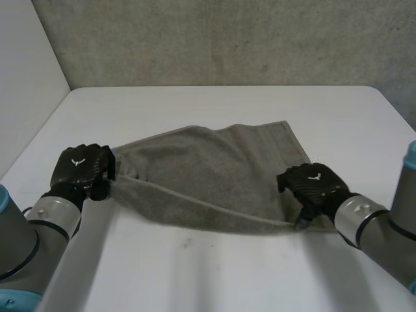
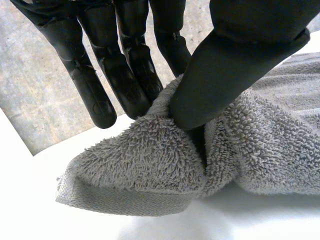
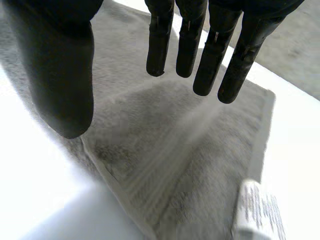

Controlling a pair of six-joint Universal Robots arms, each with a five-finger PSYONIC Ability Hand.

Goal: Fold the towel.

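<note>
A grey terry towel [image 1: 221, 172] lies mid-bench on the white bench [image 1: 214, 279]. It is loosely doubled over, with a soft rounded fold along its near edge and a flat woven band at its right end. The left robot hand [image 1: 81, 167] pinches the towel's left corner between thumb and fingers, bunching the pile. The right robot hand [image 1: 313, 182] hangs over the towel's near right corner, its fingers straight and wide of the thumb, gripping nothing. A white label [image 3: 257, 210] lies at the towel's edge near this hand.
</note>
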